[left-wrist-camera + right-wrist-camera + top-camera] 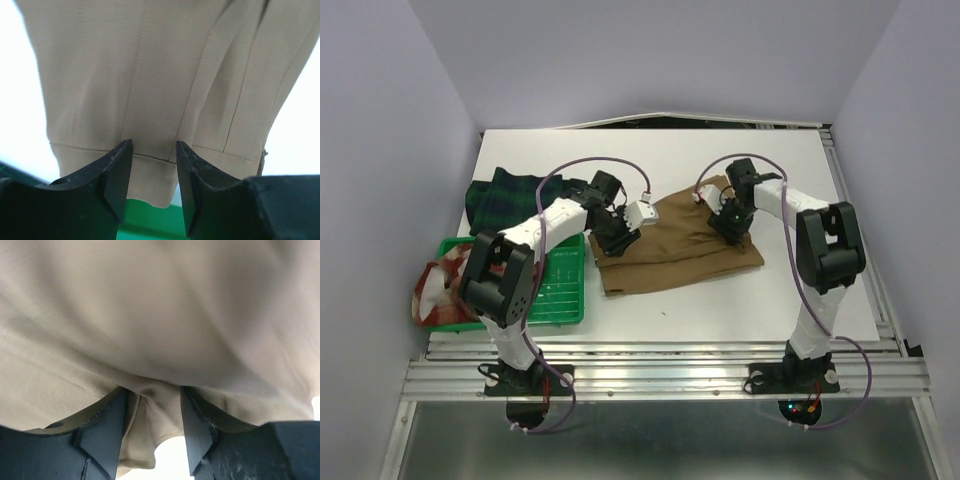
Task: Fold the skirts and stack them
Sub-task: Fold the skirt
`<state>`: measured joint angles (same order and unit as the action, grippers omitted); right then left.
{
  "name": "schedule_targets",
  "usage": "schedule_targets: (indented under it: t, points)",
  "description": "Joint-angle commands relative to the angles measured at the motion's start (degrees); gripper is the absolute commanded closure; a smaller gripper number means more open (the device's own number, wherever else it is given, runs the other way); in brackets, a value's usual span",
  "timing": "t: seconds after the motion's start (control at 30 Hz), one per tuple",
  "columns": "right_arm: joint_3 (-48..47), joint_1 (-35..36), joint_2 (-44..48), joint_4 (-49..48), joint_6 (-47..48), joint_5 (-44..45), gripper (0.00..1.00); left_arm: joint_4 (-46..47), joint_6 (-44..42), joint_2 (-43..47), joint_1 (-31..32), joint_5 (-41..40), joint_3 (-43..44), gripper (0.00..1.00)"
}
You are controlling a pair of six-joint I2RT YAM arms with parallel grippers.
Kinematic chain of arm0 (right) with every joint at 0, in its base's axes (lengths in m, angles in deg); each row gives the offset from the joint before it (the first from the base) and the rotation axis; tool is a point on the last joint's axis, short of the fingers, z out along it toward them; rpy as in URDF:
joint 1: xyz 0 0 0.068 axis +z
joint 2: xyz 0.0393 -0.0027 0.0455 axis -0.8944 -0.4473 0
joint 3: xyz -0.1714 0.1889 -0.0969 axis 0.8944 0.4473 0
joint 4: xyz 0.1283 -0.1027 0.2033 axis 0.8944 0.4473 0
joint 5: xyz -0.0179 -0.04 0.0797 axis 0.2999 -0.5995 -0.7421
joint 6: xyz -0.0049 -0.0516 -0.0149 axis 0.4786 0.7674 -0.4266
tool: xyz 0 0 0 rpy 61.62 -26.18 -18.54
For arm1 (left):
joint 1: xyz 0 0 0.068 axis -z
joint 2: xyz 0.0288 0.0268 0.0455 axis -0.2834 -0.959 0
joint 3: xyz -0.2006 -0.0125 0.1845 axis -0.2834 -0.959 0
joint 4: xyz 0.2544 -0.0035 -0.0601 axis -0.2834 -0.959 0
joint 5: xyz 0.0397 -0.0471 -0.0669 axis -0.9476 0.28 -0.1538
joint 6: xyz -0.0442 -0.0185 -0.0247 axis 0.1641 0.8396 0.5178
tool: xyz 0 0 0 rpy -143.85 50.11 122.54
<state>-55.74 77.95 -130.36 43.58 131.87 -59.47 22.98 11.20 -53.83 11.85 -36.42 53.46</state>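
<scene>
Three skirts are in sight, and we find only one of them under the arms. The tan skirt (675,255) lies spread in the middle of the white table (620,160), pleats running along its length, with both arms bent down onto it. The tartan skirt (500,195) sits folded at the far left of the table, just behind the green tray (560,290). The red plaid skirt (432,290) is bunched at the tray's left end and hangs over its rim.

From above, we see the left gripper (618,240) at the tan skirt's left edge, the side nearest the tray. In its wrist view, the two black fingers (117,175) stand apart with a plain gap. The stitched hem runs across that gap, and a strip of green tray shows below the hem.

The right gripper (728,225) is down on the far right part of the same skirt. Its wrist view is almost filled with tan cloth. A bunched fold sits between the fingers (197,430) and takes up the gap. We cannot tell whether they are squeezing it or only standing either side. A small patch of white table shows beneath the fold.
</scene>
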Motion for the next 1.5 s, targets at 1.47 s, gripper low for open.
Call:
schedule_targets:
  t: [1.47]
  points:
    - [32.1,-2.3,18.8,-51.5,-105.2,-34.2,0.61,8.4,35.9,4.7,11.6,-7.7,-1.7,0.5]
